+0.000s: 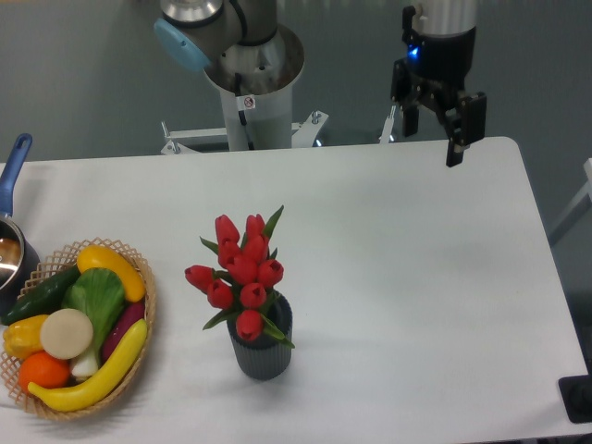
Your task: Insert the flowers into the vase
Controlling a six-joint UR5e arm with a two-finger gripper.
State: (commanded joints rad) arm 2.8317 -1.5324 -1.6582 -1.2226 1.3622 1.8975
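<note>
Flowers seated in the vase; the task is judged complete.

The flowers (242, 273) are held upright in the vase (260, 350), near the table's (416, 305) front edge. The gripper (431, 136) is seen spread and empty, well apart at the far edge. Vegetables are kept in the woven basket (139, 268); the pot's (11, 250) contents cannot be told.
</note>
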